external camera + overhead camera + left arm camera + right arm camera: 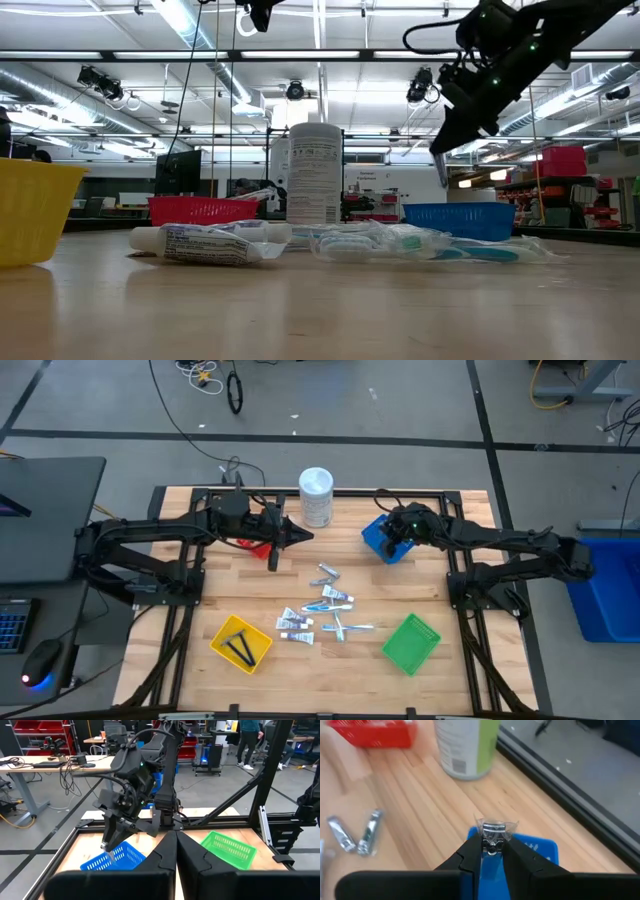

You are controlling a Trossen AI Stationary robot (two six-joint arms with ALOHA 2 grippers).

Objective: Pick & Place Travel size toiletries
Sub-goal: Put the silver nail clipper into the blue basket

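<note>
The travel size toiletries (325, 610) lie in a loose heap on the wood table: white tubes, pale sticks and clear-wrapped pieces, which also show in the low view (300, 242). My right gripper (387, 540) hovers over the blue basket (384, 546), shut on a small clear-wrapped toiletry packet (493, 831). My left gripper (300, 536) is shut and holds nothing, level above the table beside the red basket (250, 546). Two thin black pieces lie in the yellow basket (240, 643). My right gripper pinches the small clear packet between its two fingertips; the packet's upper edge (495, 826) sticks out past them. The fingers slant down from the table's right side (447, 140). The packet is lifted clear, above the blue basket (540, 851).
A tall white container (316, 496) stands at the far edge between the two arms. A green basket (411, 643) sits near right and the yellow one near left. Two small metal pieces (355, 834) lie on bare wood between the red and blue baskets.
</note>
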